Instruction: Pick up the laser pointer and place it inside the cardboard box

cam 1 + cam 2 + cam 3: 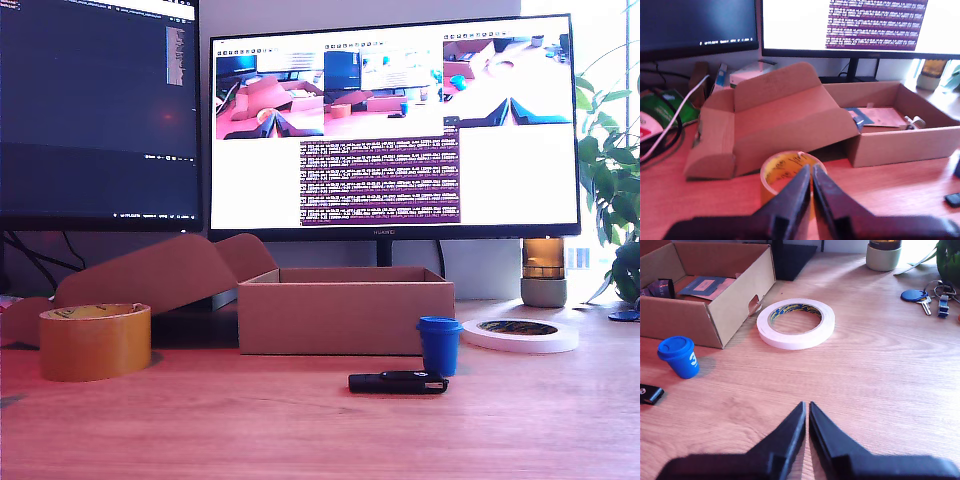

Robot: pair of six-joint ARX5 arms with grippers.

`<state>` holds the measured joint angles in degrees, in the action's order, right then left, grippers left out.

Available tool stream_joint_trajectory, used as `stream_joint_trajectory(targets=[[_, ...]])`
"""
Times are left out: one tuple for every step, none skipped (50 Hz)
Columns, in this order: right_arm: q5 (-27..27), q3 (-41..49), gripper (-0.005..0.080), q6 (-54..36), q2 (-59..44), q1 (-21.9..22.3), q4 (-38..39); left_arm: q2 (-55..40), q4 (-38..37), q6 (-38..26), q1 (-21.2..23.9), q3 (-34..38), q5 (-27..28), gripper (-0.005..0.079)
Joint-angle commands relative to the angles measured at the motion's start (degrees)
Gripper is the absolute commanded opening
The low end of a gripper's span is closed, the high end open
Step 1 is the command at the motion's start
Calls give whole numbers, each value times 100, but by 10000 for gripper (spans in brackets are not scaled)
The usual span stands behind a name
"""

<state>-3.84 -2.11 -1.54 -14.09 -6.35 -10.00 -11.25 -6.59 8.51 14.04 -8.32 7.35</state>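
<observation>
The cardboard box point(340, 318) stands open at mid-table, with its curved flap point(160, 272) laid out toward the exterior view's left. Inside it, by the front wall, lies a small shiny thing. It is partly hidden and too small to be sure of. A blue card point(860, 116) lies beside it. My first gripper point(811, 170) is shut and empty, hovering over the yellow tape roll point(787, 167). My second gripper point(807, 407) is also shut and empty, over bare wood short of the white tape roll point(796, 322). Neither gripper shows in the exterior view.
A blue cup point(438, 345) and the flat black laser pointer point(398, 382) sit in front of the box. Keys point(925, 297) and a plant pot point(883, 255) lie beyond the white tape. Two monitors point(390, 120) stand behind, and cables point(675, 120) run past the flap.
</observation>
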Motion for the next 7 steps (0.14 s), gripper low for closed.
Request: stream_joint_trajectory(targets=[[9,90,-11,11,-9,11,44,122,-81,28,-17,116,-15,-21],[9,90,-11,11,-11,11,44,166,-127,52,-17,116,-15,-21],[9,90,-11,11,-9,11,44,205,-184,52,-17,116,-15,-21],[9,90,-11,11,-9,11,44,245,-247,52,-17,116,-15,-21],[9,90,-11,11,-9,11,44,278,-299,52,-17,116,-13,-21],[9,90,-11,11,-11,11,44,306,-361,52,-17,116,-13,-21],[9,90,-11,11,-11,11,44,341,-424,52,-17,116,-13,-21]])
